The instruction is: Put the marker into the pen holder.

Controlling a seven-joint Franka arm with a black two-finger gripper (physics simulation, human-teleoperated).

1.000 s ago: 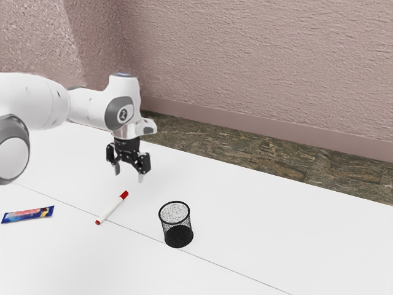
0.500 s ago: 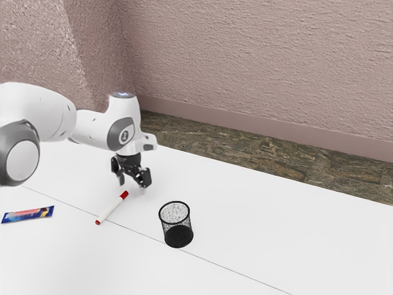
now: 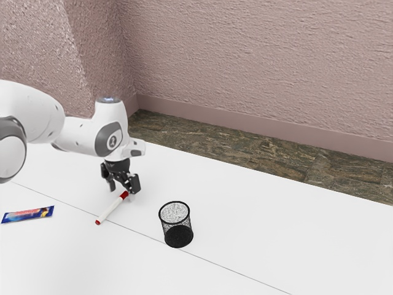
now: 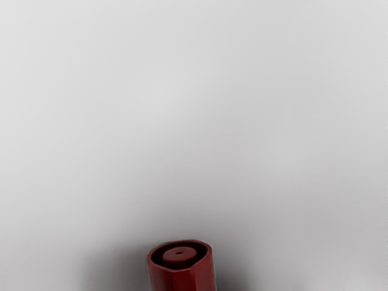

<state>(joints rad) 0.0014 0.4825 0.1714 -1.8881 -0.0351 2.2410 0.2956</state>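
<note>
Though empty, the pen holder upright, hand wide by the marker's red cap

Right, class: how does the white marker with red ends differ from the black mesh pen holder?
The marker lies on its side; the pen holder stands upright. The marker is slim and stick-shaped; the pen holder is a wider, open-topped cup. Both rest on the white table.

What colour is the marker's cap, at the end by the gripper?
The cap is a plain dark red, best seen in the wrist view.
</note>
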